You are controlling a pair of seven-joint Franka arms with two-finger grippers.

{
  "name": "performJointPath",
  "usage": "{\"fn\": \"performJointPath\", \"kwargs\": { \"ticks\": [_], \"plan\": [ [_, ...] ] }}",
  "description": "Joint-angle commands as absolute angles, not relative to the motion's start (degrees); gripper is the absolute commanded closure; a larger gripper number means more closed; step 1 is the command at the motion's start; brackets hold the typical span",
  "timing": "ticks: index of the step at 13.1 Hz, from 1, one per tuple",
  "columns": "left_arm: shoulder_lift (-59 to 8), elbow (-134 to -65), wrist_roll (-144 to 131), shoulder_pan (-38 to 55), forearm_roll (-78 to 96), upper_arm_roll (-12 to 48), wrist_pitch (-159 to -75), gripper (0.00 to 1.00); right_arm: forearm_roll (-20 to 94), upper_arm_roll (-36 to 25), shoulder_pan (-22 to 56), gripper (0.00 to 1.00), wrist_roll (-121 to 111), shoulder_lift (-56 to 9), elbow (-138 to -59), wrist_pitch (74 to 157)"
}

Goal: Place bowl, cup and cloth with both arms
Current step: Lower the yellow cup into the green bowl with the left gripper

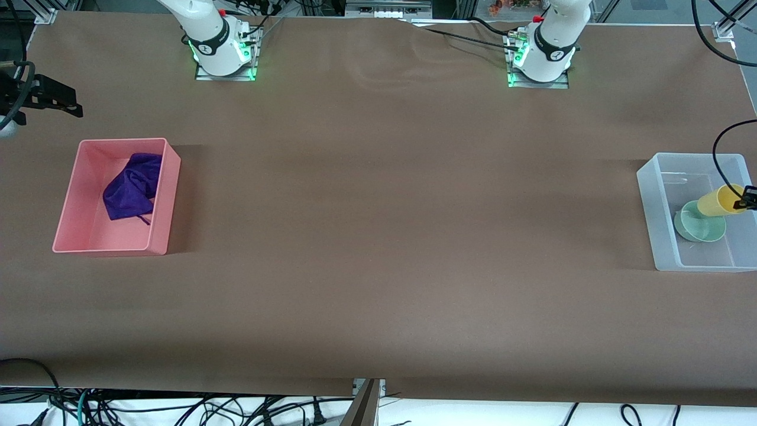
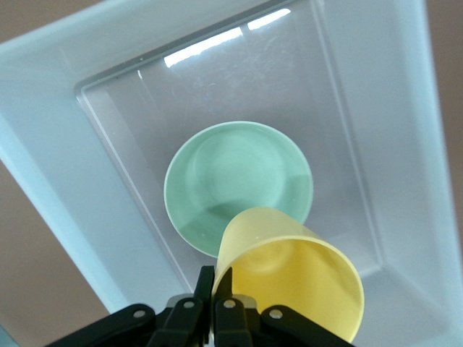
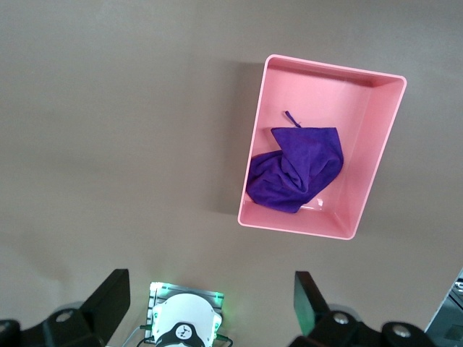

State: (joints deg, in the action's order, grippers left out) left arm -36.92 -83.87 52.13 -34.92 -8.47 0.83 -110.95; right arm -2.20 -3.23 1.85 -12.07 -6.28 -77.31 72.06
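A: Surfaces first, biggest down.

B: Table (image 1: 378,236), matte brown covering, faint ripples between the two arm bases. Pink bin (image 1: 159,207) at the right arm's end: opaque, rectangular, rounded corners, smooth glossy walls. Clear bin (image 1: 650,201) at the left arm's end: translucent frosted plastic, rectangular, glare streaks on its floor in the left wrist view.

A: Contents?

B: The cloth (image 1: 131,188) lies crumpled inside the pink bin, deep purple, soft matte fabric with folds, a thin loop tag sticking out at one edge. It sits toward the bin's half farther from the front camera. The bowl (image 1: 696,227) rests on the clear bin's floor: round, pale mint green, smooth satin walls. The cup (image 1: 718,201) is plain yellow plastic, tapered, no handle, tilted on its side in the air over the bowl, mouth toward the left wrist camera.

A: Grippers?

B: Left gripper (image 2: 214,300) is over the clear bin, black fingers pinched onto the cup's rim, one inside and one outside the wall. Right gripper (image 3: 210,303) is high above the table at the right arm's end, near the pink bin; its fingers stand wide apart with nothing between them.

A: Any writing or labels?

B: None readable on bins, bowl, cup or cloth. A small dark round logo shows on each white arm near its base, not legible.
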Motion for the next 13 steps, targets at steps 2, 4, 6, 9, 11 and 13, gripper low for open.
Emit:
{"fn": "performJointPath", "kwargs": {
  "ticks": [2, 4, 6, 9, 11, 13],
  "plan": [
    [-38.0, -83.6, 53.6, -35.8, -7.3, 1.3, -112.1, 0.59, -1.3, -3.2, 1.4, 0.0, -11.5, -5.7, -77.6, 71.4],
    [-37.9, -83.5, 53.6, -35.2, -7.3, 1.3, -111.8, 0.0, -1.2, -3.2, 1.4, 0.0, -11.6, -6.0, -77.6, 71.4],
    [-36.3, -83.0, 53.5, -34.7, -7.4, 2.5, -110.8, 0.0, -1.2, -3.1, 1.5, 0.0, -11.6, -6.1, -77.6, 71.4],
    [-30.7, -82.7, 49.5, -34.5, -7.5, 9.0, -103.0, 0.0, -1.2, -3.1, 1.4, 0.0, -11.6, -6.1, -77.6, 71.4],
    [-26.9, -82.6, 40.7, -34.1, -8.3, 14.8, -98.1, 0.0, -1.2, -3.2, 1.4, 0.0, -11.6, -6.1, -77.6, 71.4],
    [-24.9, -81.7, 29.6, -31.0, -8.3, 18.6, -93.8, 0.0, -1.2, -3.2, 1.4, 0.0, -11.6, -6.1, -77.6, 71.5]
  ]
}}
